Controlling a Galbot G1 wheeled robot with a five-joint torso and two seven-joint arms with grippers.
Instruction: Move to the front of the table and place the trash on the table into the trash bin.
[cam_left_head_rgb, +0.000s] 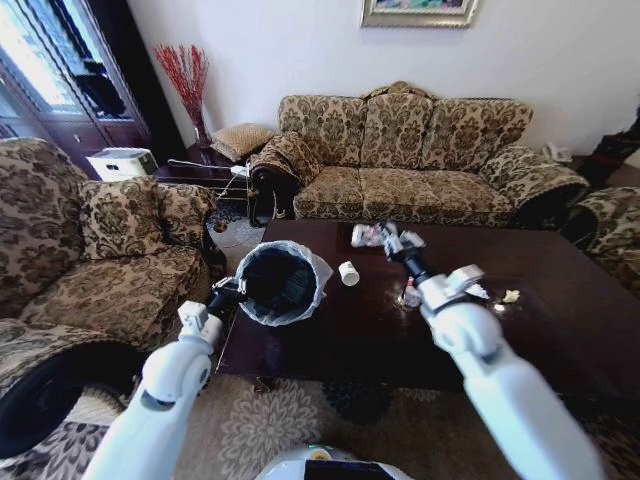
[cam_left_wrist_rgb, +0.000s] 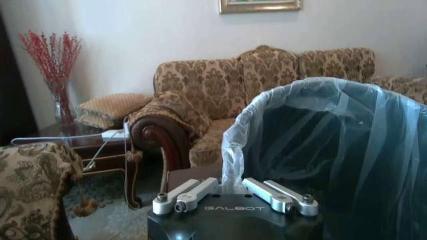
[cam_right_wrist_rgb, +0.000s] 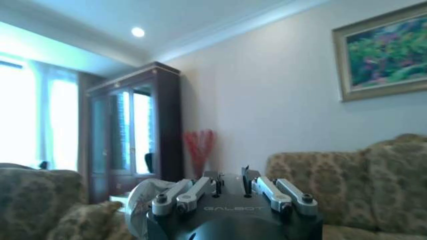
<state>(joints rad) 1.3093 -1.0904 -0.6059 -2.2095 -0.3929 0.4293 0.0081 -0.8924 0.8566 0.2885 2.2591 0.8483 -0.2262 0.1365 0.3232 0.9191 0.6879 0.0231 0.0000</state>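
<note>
The black trash bin (cam_left_head_rgb: 280, 283) with its white liner (cam_left_wrist_rgb: 313, 125) is held up over the left part of the dark table (cam_left_head_rgb: 560, 330). My left gripper (cam_left_head_rgb: 228, 297) (cam_left_wrist_rgb: 232, 192) is shut on the bin's lined rim at its left side. My right gripper (cam_left_head_rgb: 392, 240) (cam_right_wrist_rgb: 231, 181) is raised over the table's far middle, to the right of the bin, and is shut on a crumpled clear wrapper (cam_left_head_rgb: 367, 236) (cam_right_wrist_rgb: 141, 199). On the table lie a white paper cup (cam_left_head_rgb: 348, 273), a small clear bottle (cam_left_head_rgb: 410, 296), a white scrap (cam_left_head_rgb: 478, 291) and a yellowish scrap (cam_left_head_rgb: 511, 296).
A patterned sofa (cam_left_head_rgb: 420, 160) stands behind the table, and an armchair (cam_left_head_rgb: 90, 260) is close on the left. A side table (cam_left_head_rgb: 205, 170) with cables sits in the back left corner. Carpet lies at the table's near edge.
</note>
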